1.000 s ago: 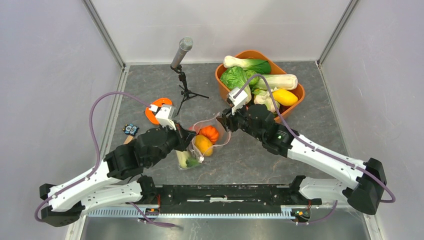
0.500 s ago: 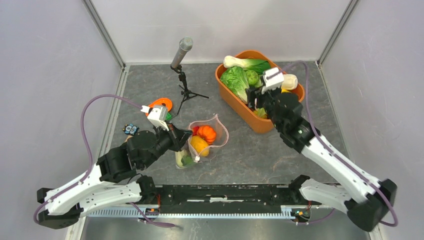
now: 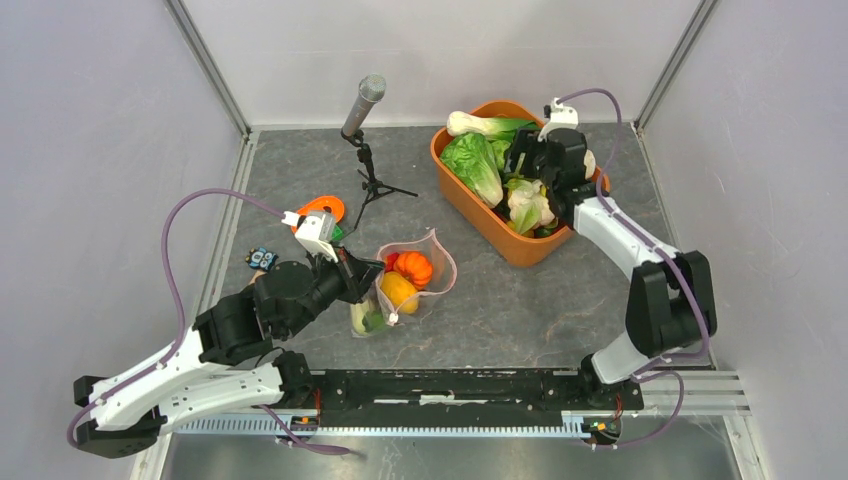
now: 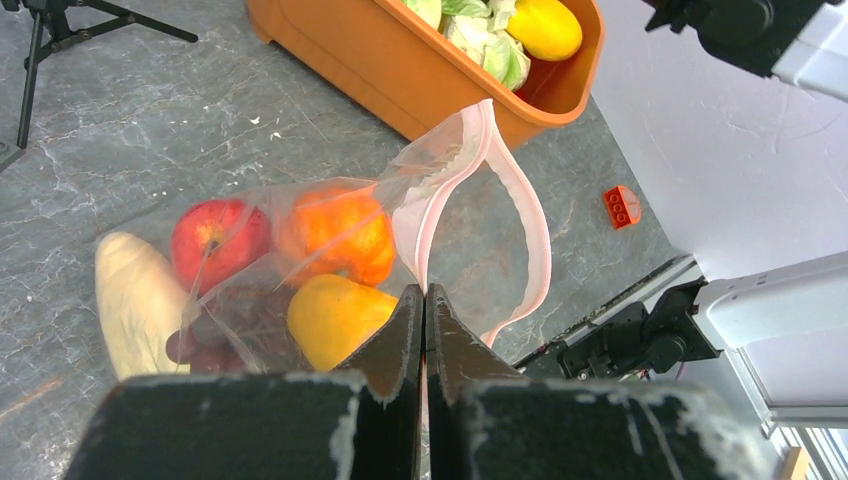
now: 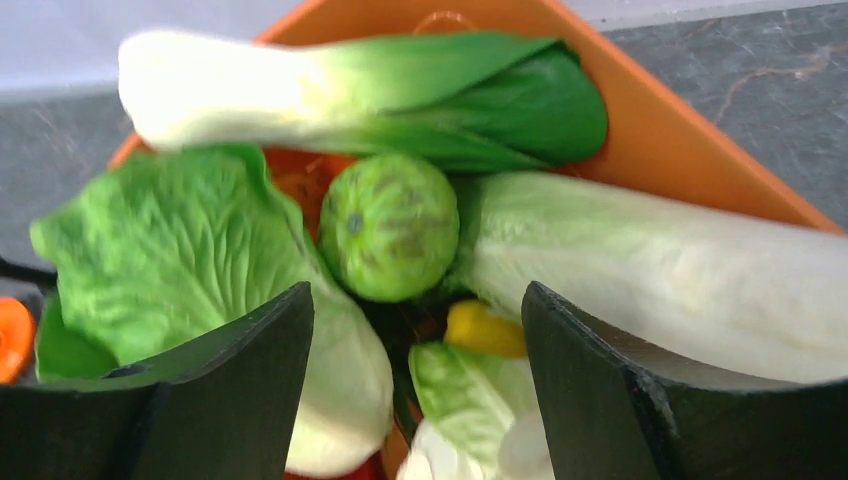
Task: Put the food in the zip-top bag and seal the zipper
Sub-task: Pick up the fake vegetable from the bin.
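Our left arm (image 3: 175,368) and right arm (image 3: 622,228) are white with black joints, one at each end of the black bar (image 3: 450,385). Purple cables (image 3: 185,215) loop along them. The left gripper (image 4: 424,300) is black.

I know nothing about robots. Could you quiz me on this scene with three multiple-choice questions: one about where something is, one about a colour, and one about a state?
1. Where is the right gripper?
A) folded back by its own base
B) over the orange tub
C) pressed against the back wall

2. What colour is the round piece straight ahead of its fingers?
A) purple
B) red
C) green

3. How is the zipper of the zip-top bag?
A) gaping open, with the left gripper shut on the bag's edge
B) sealed, nothing touching it
C) sealed, held by the right gripper

Answers:
1 B: the top view shows it above the tub.
2 C: the right wrist view shows a green ball between the spread fingers.
3 A: the left wrist view shows the pink strip looped apart and the fingers clamped on it.
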Available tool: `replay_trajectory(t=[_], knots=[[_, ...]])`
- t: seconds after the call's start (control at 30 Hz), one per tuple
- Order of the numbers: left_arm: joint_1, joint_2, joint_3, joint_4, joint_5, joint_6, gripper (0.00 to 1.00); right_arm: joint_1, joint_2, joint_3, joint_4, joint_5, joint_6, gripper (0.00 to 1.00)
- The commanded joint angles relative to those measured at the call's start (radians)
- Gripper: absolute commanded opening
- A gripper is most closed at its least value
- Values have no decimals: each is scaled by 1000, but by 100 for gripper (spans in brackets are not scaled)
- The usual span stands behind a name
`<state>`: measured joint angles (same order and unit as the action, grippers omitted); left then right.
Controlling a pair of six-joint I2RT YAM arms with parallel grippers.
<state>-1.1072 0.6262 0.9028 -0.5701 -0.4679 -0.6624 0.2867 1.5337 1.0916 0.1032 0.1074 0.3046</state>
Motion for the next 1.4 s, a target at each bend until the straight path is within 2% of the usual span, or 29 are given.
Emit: replay_trajectory(t=[0.0,0.17,0.4,0.6,0.67,0.7,0.8,0.87,1.03,1.37], knots=[[1,-9,29,20,-17,10,2,-35,83,116,129,-77,138,80],[1,-11,31,12,-23,8,2,-47,199,228,55,-105,167,80],[0,-15,31,4,-29,4,2,-49,281,212,56,-104,199,75],[0,-14,30,3,-28,3,2,-54,322,189,98,-214,234,74],[1,-14,31,1,-24,3,2,-57,324,187,108,-248,242,71],[0,-14,32,-1,-22,3,2,-60,319,184,115,-265,245,67],[0,-20,33,-5,-21,-3,2,-69,285,167,143,-306,243,49],[1,-26,31,-5,-23,-3,2,-74,242,147,148,-292,234,43],[1,-27,30,-5,-22,-3,2,-75,125,74,169,-235,194,40],[1,-18,26,4,-8,-10,2,-76,-147,-142,186,-49,89,39]])
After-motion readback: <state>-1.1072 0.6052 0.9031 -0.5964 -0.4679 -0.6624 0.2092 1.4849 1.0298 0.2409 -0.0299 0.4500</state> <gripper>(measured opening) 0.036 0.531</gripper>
